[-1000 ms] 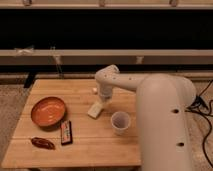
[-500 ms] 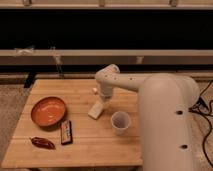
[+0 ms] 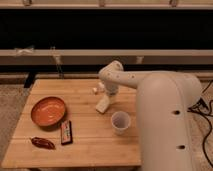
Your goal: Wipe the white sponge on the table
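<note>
The white sponge (image 3: 102, 105) is a small cream block that leans tilted on the light-wood table (image 3: 85, 147), near the middle of the far half. My gripper (image 3: 106, 97) comes straight down from the white arm onto the sponge's upper end and is shut on it. The sponge's lower end touches the tabletop. The wrist hides the fingertips.
An orange bowl (image 3: 48, 110) sits at the left. A dark bar-shaped packet (image 3: 66, 132) and a red-brown wrapped item (image 3: 42, 143) lie near the front left. A white cup (image 3: 120, 122) stands just in front of the sponge, to its right. A small pale object (image 3: 94, 90) lies behind the sponge. My robot's white body fills the right side.
The arm and the sponge have shifted slightly to the right and toward the back of the table. The jaws have closed a little further.
</note>
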Tool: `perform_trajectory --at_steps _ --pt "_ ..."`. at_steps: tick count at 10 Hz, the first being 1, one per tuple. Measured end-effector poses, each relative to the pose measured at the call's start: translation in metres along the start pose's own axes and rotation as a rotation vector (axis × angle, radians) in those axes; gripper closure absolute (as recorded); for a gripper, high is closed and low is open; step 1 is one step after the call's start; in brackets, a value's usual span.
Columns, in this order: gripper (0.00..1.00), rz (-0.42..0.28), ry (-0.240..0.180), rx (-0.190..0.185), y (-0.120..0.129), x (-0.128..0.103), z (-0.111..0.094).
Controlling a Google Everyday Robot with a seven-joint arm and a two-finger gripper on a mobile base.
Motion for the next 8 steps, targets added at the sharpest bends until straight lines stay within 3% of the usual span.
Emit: perform_trajectory --at_steps 2,5,8 --pt "1.0 0.024 0.026 0.004 0.007 0.021 -0.005" --pt "1.0 0.013 0.058 -0.009 0.032 0.033 -0.005" --pt "1.0 -0.034 0.075 -0.024 0.051 0.02 -0.003"
